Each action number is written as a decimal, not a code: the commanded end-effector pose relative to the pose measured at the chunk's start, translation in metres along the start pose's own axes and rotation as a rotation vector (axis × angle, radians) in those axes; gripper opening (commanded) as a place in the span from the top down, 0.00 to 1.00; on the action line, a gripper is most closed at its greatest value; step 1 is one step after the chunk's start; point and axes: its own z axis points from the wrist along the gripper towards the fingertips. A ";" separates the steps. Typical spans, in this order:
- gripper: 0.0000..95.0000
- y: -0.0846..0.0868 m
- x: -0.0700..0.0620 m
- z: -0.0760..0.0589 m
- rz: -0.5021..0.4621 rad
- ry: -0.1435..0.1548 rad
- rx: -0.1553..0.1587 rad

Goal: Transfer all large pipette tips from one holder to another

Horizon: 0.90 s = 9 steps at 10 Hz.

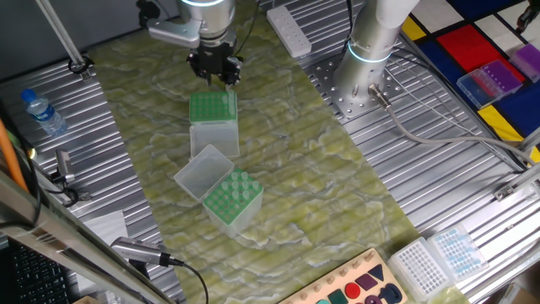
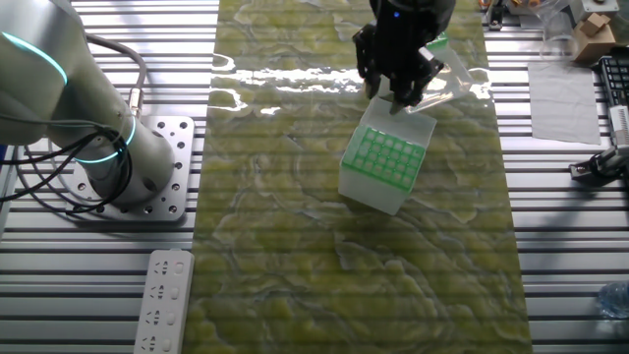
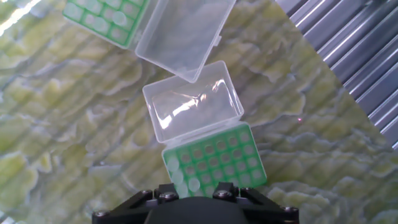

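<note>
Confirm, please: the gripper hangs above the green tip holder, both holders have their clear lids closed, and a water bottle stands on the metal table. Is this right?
One thing is wrong: the lids are open, not closed. The hand view shows both clear lids folded back from the green racks. The rest stands: the gripper hangs above the nearer holder, and the water bottle is on the metal table.

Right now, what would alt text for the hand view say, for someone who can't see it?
Looking down from the robot's hand: a green-racked pipette tip box lies just below, its clear lid flipped open. A second green rack with its own open lid sits farther off, all on a yellow-green marbled mat.
</note>
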 end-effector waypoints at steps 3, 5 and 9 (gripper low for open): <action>0.60 0.009 -0.047 -0.003 0.212 -0.038 -0.089; 0.60 0.023 -0.084 -0.008 0.284 -0.029 -0.096; 0.60 0.062 -0.158 0.007 0.486 -0.063 -0.119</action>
